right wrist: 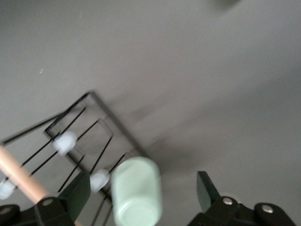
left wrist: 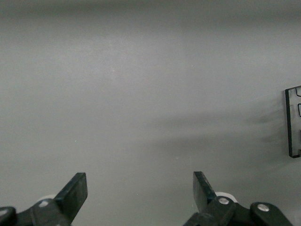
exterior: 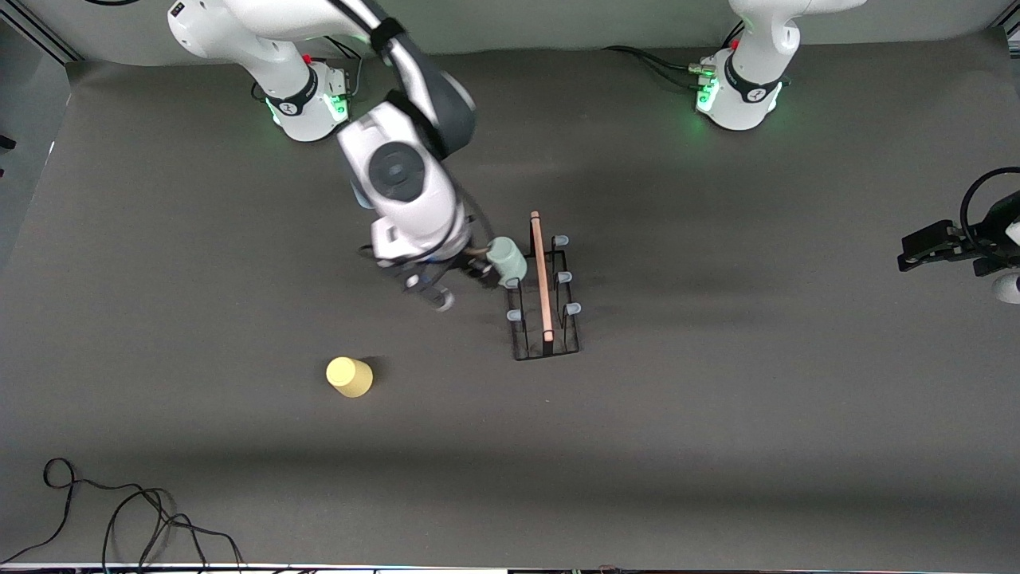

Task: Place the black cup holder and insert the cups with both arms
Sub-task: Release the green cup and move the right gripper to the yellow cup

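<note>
The black cup holder (exterior: 542, 279) stands mid-table with its wooden rod handle on top; the right wrist view shows its wire base (right wrist: 80, 127) and pale-blue pegs. A pale green cup (exterior: 507, 259) (right wrist: 136, 193) sits tilted on the peg farthest from the front camera, on the side toward the right arm's end. My right gripper (exterior: 486, 269) (right wrist: 142, 183) is open, clear of this cup. A yellow cup (exterior: 349, 376) stands upside down on the table, nearer the front camera. My left gripper (exterior: 908, 257) (left wrist: 140, 181) waits open over bare table.
Black cables (exterior: 119, 518) lie at the table's front corner toward the right arm's end. A flat black piece (left wrist: 294, 122) shows at the edge of the left wrist view. The two arm bases (exterior: 311, 104) (exterior: 741, 96) stand along the table's back edge.
</note>
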You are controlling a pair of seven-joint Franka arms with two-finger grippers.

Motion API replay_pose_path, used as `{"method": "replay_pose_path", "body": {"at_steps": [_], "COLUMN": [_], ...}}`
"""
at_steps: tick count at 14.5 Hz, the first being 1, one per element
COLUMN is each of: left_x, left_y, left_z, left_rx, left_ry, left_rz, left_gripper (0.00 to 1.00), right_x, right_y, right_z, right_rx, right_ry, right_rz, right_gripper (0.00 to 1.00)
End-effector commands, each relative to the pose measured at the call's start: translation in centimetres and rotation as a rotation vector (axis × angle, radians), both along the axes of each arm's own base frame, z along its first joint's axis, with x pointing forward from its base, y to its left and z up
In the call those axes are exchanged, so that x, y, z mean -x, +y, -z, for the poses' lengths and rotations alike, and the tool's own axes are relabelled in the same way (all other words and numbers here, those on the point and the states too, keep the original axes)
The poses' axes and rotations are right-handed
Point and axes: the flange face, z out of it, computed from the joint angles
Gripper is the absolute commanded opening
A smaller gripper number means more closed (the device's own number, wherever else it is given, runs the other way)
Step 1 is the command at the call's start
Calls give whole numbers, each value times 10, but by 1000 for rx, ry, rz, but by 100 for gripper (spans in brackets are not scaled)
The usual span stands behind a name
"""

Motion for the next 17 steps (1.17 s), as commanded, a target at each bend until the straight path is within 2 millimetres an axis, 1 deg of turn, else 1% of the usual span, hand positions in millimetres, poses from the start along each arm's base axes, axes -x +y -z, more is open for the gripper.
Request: {"method": "replay_pose_path", "body": {"at_steps": [1, 3, 5, 7, 8, 9, 11, 12, 15, 17], "left_x": [-2, -6, -6, -9, -9, -9, -5, -4, -5, -6], "left_y": [-4, -6, -5, -6, -6, -8, -5, -4, -13, -16], "left_z": [-2, 1, 0, 4, 5, 5, 4, 3, 4, 3], "left_rx": [-9, -7, -7, -6, -9, -9, -11, -11, -18, -19], "left_ry": [-17, -32, -35, -32, -30, -30, -14, -12, -10, -20], "left_rz": [4, 2, 0, 2, 2, 4, -1, -2, 4, 6], "left_gripper": [100, 100, 100, 100, 100, 100, 100, 100, 100, 100], "right_x": [-34, -58, -76, -96, -103, -110, -121, -125, -128, -128], "right_y": [-59, -106, -152, -202, -216, -226, -232, -238, -235, -235], "right_z": [-15, -10, -1, 20, 30, 45, 76, 83, 101, 116], "right_rx": [8, 3, -4, -6, -5, 1, 14, 15, -30, -23], "right_ry": [26, 34, 42, 54, 47, 33, 5, -9, -26, -27], "right_rz": [-98, -152, -213, -266, -278, -278, -304, -300, -266, -266], "right_gripper": [100, 100, 100, 100, 100, 100, 100, 100, 100, 100]}}
